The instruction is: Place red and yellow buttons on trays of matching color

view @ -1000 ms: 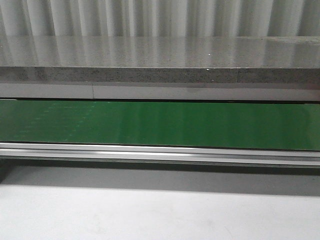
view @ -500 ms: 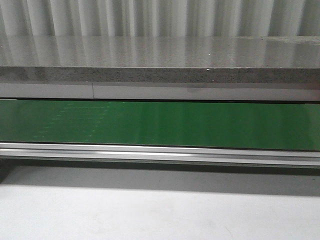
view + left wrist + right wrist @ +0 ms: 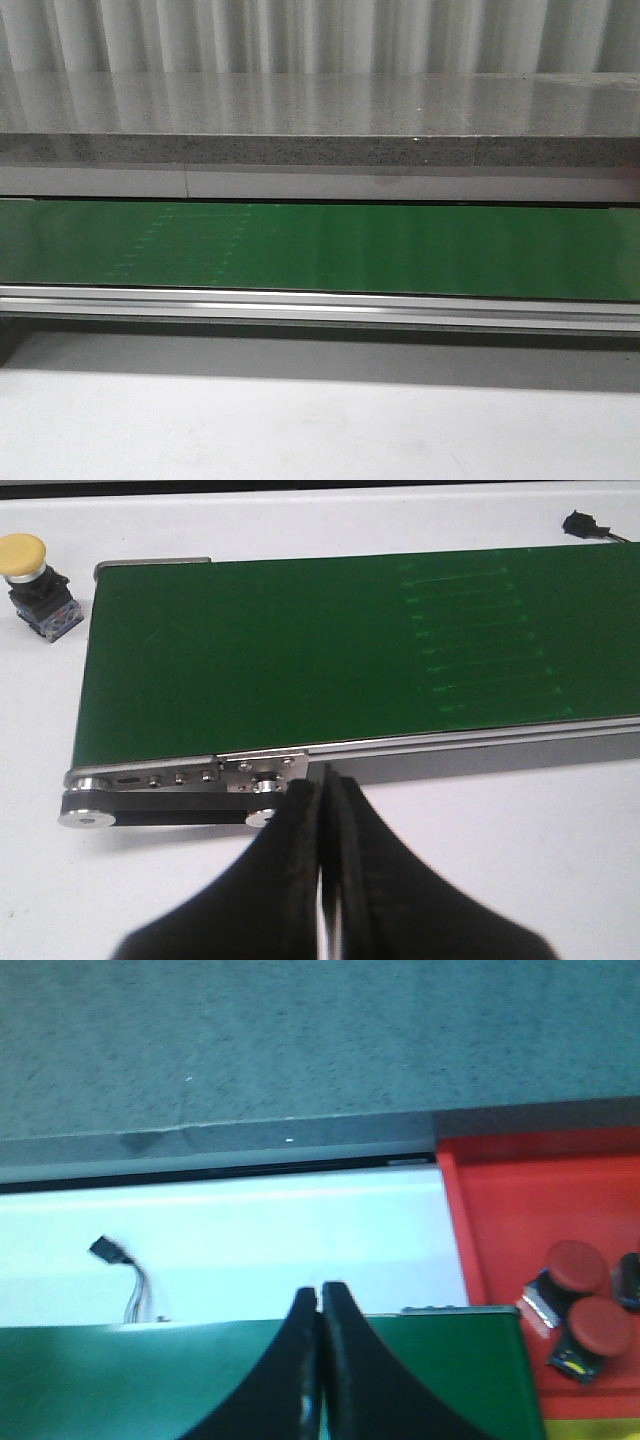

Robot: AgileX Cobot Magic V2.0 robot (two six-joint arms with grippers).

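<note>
1. From where I stand, the green conveyor belt (image 3: 320, 248) runs left to right across the table and carries nothing in the front view; neither arm shows there.
2. The left gripper (image 3: 322, 810) hangs over the white table on one side of the belt's end roller, its two black fingers pressed together and holding nothing.
3. The right gripper (image 3: 321, 1310) is likewise pinched closed on nothing, moving over the belt's other end.
4. A yellow button (image 3: 24, 552) on its dark base stands on the table just beyond the belt's end, apart from the left gripper and not on any tray.
5. Two red buttons (image 3: 585, 1305) already lie in the red tray (image 3: 500, 1200) just beside the right end of the belt; a third dark shape at the picture's edge may be another, I cannot tell.
6. A strip of yellow shows below the red tray, probably the yellow tray (image 3: 590, 1432).
7. I judge the left gripper to be waiting while the right one moves. Next, a gripper must open, drop over a button's cap and close.
</note>
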